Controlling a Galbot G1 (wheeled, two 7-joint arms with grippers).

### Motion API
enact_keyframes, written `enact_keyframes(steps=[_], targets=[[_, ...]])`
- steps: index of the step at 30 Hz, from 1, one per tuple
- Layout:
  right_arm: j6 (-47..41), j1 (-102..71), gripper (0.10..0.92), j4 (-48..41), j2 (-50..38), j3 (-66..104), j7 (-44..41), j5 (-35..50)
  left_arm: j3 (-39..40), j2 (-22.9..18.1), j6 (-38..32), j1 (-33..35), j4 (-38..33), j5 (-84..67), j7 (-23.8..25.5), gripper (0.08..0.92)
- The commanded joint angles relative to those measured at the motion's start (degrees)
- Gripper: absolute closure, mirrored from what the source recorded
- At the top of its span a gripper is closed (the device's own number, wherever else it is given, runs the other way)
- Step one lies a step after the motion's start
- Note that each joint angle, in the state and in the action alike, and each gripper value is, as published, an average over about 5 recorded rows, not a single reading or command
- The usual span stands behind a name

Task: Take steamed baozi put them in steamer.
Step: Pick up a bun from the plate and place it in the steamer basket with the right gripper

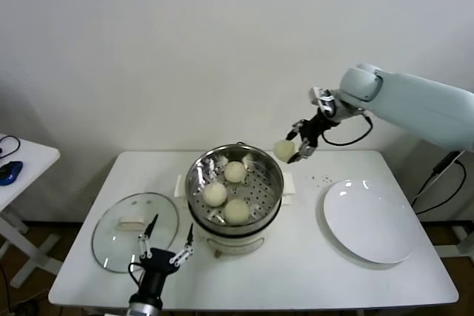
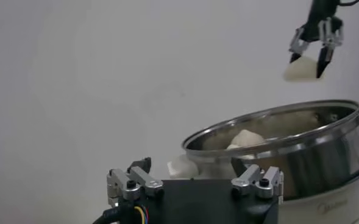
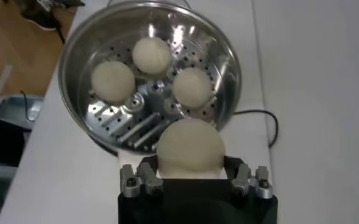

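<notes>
**Fourth bun held aloft beside the steamer**

The robot's right gripper (image 1: 293, 150) hangs in the air just off the far right rim of the steamer (image 1: 275, 183), its fingers clamped on a cream-white baozi (image 1: 284, 149). Seen from the right wrist, the held bun (image 3: 190, 148) fills the space between the two fingers (image 3: 136, 181), with the open pot below and beyond it. From the left wrist, the same gripper (image 2: 308, 59) shows high above the steel rim (image 2: 270, 131), the bun (image 2: 299, 69) pinched at its tips and clear of the pot.

Three more baozi already sit on the perforated insert (image 3: 130, 119) inside the steamer, below and to the left of the right gripper: one toward the far side (image 1: 235, 172), one on the left (image 1: 215, 194), one toward the near side (image 1: 237, 211). They lie near each other but apart, each resting on the steel holes.

The left gripper (image 1: 167, 243) waits low at the near edge of the white table (image 1: 311, 271), its fingers spread wide and holding nothing. The steamer stands just ahead of it and to its right; the glass lid (image 1: 111, 246) with its white handle lies flat on the table just to its left.

A flat white plate (image 1: 370, 220) rests on the table below and to the right of the right gripper, well apart from the pot.
</notes>
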Motion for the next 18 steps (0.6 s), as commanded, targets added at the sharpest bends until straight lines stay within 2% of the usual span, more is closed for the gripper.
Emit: enact_keyframes(steps=[1,18], targets=[[-2.32,4.23,0.33,2.76,9.69,-8.99,1.96,10.04,0.72,0.02,0.19,-0.18,-0.43,0.37,-0.08,0.177],[-0.9,-3.74,0.33,-8.04,16.65,-9.95,0.46,2.97,-0.65,0.67,0.69,-1.29,0.38,-0.56,0.12,0.177]])
